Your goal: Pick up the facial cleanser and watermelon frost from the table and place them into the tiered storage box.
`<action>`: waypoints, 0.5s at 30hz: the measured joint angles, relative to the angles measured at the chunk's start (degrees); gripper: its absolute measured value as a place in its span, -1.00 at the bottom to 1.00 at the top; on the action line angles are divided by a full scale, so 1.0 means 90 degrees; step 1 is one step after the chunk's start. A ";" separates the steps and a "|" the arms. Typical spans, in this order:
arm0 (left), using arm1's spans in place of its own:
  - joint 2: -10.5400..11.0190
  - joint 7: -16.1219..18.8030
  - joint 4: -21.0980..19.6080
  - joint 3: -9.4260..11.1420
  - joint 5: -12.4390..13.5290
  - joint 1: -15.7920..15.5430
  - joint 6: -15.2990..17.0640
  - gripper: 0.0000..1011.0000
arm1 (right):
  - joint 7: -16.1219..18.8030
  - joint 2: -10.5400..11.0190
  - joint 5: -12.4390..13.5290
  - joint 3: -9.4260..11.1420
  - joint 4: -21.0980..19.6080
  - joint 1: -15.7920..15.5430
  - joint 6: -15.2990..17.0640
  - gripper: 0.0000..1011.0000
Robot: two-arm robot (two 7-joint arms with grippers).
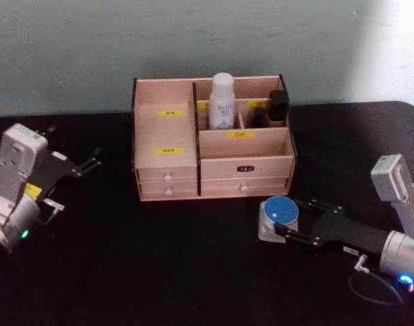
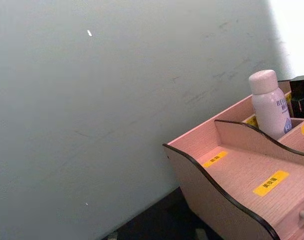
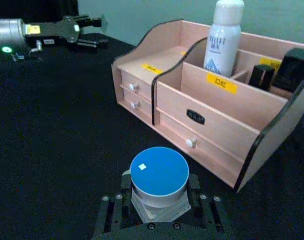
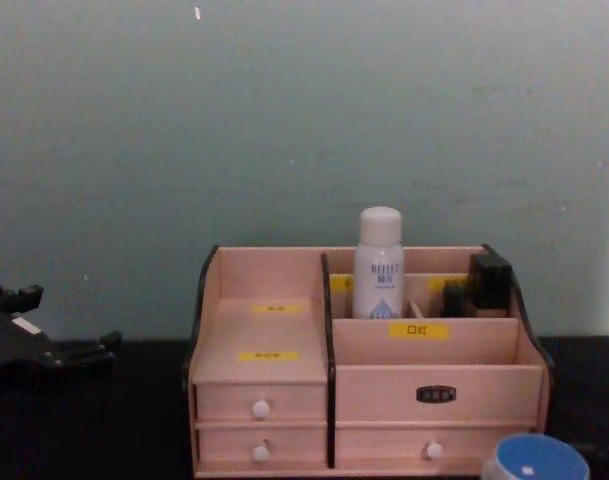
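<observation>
right gripper [image 1: 288, 217]: down low on the table's right side, just in front of the box. Its fingers sit flush against both sides of the blue-lidded jar, so it looks clamped on.
blue-lidded jar [image 1: 280, 210]: round, with a white base, and its bottom is a little off the black table [image 1: 159, 258]. It's just in front of the box's lower right drawer, near it but not touching.
left gripper [image 1: 76, 182]: off on the left side, well apart from the box. Its jaws are spread open with nothing in them.
tiered storage box [image 1: 244, 166]: sits at the back middle of the table against the pale wall, drawers facing the robot and all three pushed in.
white bottle [image 1: 221, 102]: standing upright in a rear compartment of the box's right half, just right of the centre divider. It pokes up above the rim.
black items [image 1: 278, 105]: a couple of dark things in the rear right compartments, beside the bottle. Honestly can't tell what they are.
</observation>
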 joint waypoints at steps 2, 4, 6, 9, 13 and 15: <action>0.0000 0.0000 0.0000 0.0000 0.0000 0.0000 0.0000 0.98 | 0.0051 0.0002 0.0008 -0.0034 0.0018 0.0078 0.0001 0.33; 0.0000 0.0000 0.0000 0.0000 0.0000 0.0000 0.0000 0.98 | 0.0096 -0.0005 0.0008 -0.0074 0.0049 0.0172 -0.0005 0.33; 0.0000 0.0000 0.0000 0.0000 0.0000 0.0000 0.0000 0.98 | 0.0140 -0.0014 0.0007 -0.0110 0.0075 0.0259 -0.0018 0.33; 0.0000 0.0000 0.0000 0.0000 0.0000 0.0000 0.0000 0.98 | 0.0183 -0.0030 0.0004 -0.0154 0.0099 0.0352 -0.0030 0.33; 0.0000 0.0000 0.0000 0.0000 0.0000 0.0000 0.0000 0.98 | 0.0277 -0.0074 0.0011 -0.0253 0.0138 0.0518 -0.0051 0.33; 0.0000 0.0000 0.0000 0.0000 0.0000 0.0000 0.0000 0.98 | 0.0303 -0.0086 0.0018 -0.0282 0.0145 0.0563 -0.0055 0.33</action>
